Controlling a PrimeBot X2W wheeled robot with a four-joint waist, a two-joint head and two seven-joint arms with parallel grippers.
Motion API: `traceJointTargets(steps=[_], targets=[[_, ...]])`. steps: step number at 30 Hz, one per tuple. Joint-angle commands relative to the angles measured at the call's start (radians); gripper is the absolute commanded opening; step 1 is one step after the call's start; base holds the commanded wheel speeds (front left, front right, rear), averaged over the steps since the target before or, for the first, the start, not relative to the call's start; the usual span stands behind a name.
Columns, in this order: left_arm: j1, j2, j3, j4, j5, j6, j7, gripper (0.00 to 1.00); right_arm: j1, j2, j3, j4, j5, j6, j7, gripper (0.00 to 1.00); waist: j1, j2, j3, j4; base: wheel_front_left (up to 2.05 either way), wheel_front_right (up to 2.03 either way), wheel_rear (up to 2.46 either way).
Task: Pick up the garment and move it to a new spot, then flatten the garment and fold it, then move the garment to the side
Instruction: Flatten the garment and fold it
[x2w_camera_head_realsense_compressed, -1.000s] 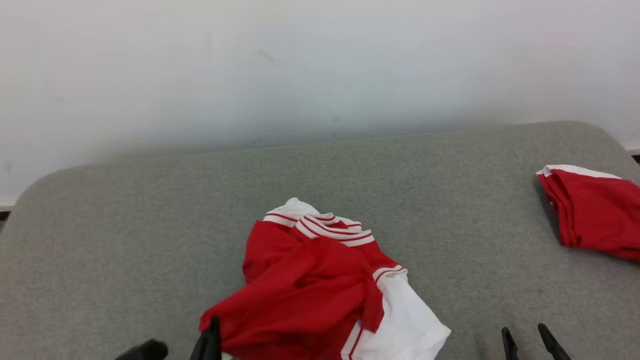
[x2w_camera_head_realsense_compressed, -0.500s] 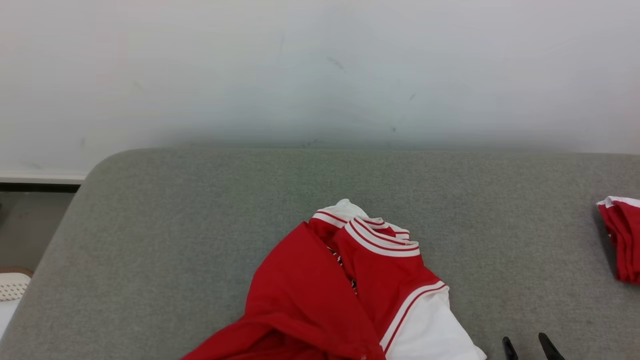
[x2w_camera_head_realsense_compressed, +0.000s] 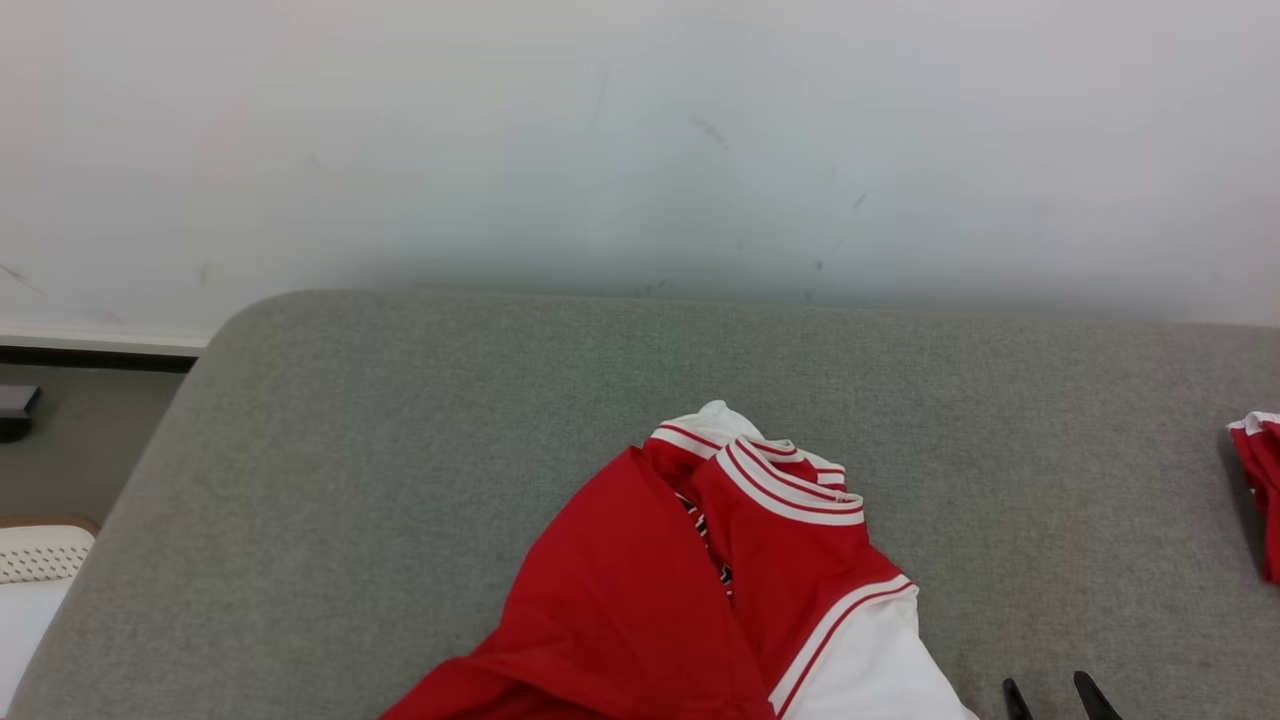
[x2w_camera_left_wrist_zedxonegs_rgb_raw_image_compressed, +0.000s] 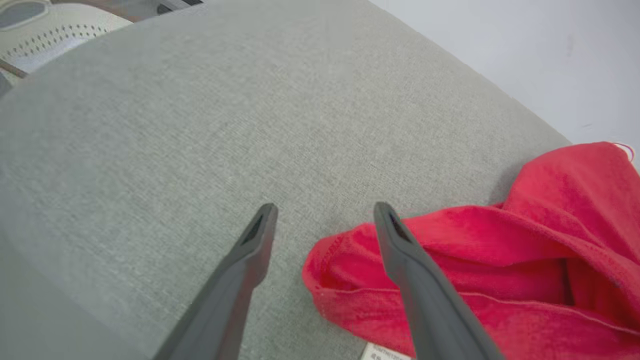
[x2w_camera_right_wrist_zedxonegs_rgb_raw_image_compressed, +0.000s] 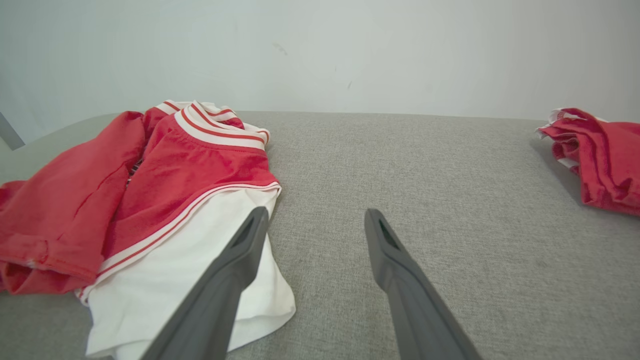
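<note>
The garment (x2w_camera_head_realsense_compressed: 690, 610), a red shirt with white sleeves and a striped collar, lies crumpled on the grey cushion (x2w_camera_head_realsense_compressed: 400, 440), at the bottom middle of the head view. In the left wrist view my left gripper (x2w_camera_left_wrist_zedxonegs_rgb_raw_image_compressed: 325, 212) stands open above the cushion. A corner of the garment's red hem (x2w_camera_left_wrist_zedxonegs_rgb_raw_image_compressed: 480, 250) lies loose under its right finger, held by nothing. My right gripper (x2w_camera_right_wrist_zedxonegs_rgb_raw_image_compressed: 312, 217) is open too, with bare cushion between its fingers. The garment's white sleeve (x2w_camera_right_wrist_zedxonegs_rgb_raw_image_compressed: 170, 280) lies just to its left. Its tips (x2w_camera_head_realsense_compressed: 1050, 690) show at the lower right of the head view.
A second red and white garment (x2w_camera_head_realsense_compressed: 1260, 480) lies folded at the cushion's right end (x2w_camera_right_wrist_zedxonegs_rgb_raw_image_compressed: 600, 160). A white wall (x2w_camera_head_realsense_compressed: 640, 140) stands behind. Past the rounded left end sits a white perforated object (x2w_camera_head_realsense_compressed: 35, 550) lower down. Bare cushion stretches left and behind the garment.
My left gripper, shut on the garment's red edge a second ago, has opened and let it go. The head camera has turned left, so the whole picture has slid right. The garment lies more spread out.
</note>
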Motion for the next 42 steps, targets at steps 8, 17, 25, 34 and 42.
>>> traceJointTargets(steps=[8,17,25,34,42], targets=[[-0.077,0.088,-0.132,-0.251,0.152,0.017,0.094,1.00,-0.004,-0.011,0.003,-0.001,0.000,-0.003,0.000,1.00,0.0000,0.0000,0.003,-0.010,0.00,0.00,0.00],[-0.277,0.037,-0.395,-0.280,0.274,-0.083,0.283,1.00,-0.028,-0.003,0.020,0.003,0.004,-0.003,0.000,1.00,0.0000,0.0000,0.017,-0.070,0.00,0.00,0.00],[-0.373,0.059,-0.531,-0.141,0.364,-0.153,0.403,1.00,-0.043,-0.010,0.016,-0.001,0.004,-0.003,0.000,1.00,0.0000,0.0000,0.044,-0.144,0.00,0.00,0.00],[-0.407,0.060,-0.573,-0.048,0.370,-0.189,0.455,1.00,-0.052,-0.007,0.011,0.000,0.009,-0.003,0.001,1.00,0.0000,0.0000,0.059,-0.189,0.00,0.00,0.00],[-0.413,0.068,-0.581,-0.024,0.360,-0.195,0.481,1.00,-0.051,-0.009,0.005,-0.004,0.008,-0.003,0.001,1.00,0.0000,0.0000,0.066,-0.200,0.00,0.00,0.00]])
